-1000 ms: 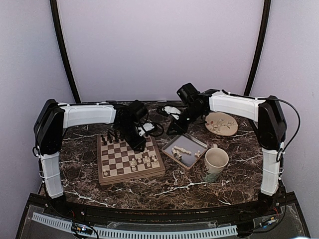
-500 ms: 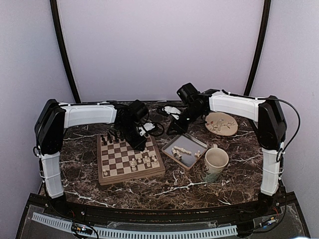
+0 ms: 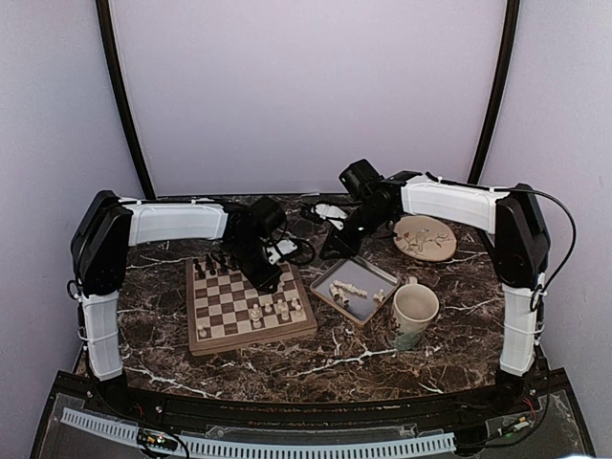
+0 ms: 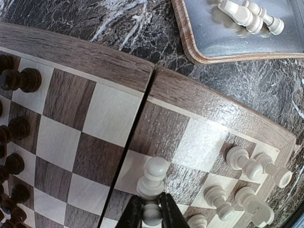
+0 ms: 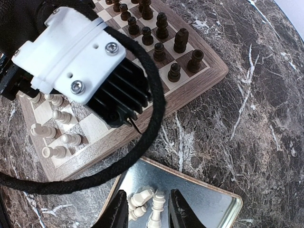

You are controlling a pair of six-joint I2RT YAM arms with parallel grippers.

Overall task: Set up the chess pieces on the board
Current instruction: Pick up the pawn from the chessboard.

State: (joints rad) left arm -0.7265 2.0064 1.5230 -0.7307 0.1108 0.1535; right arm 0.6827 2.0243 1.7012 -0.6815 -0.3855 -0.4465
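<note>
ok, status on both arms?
Left gripper shut on a cream pawn over the board. Right gripper open above loose cream pieces in the tray. No obstruction seen.

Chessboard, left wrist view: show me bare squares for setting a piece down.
Bare: the middle squares of the board, between the dark chessmen and the cream chess pieces. Crowded: both those ends, and around the left gripper clamping one piece.

Left arm [image 3: 251, 244] covers part of the board [image 3: 222, 320].
</note>
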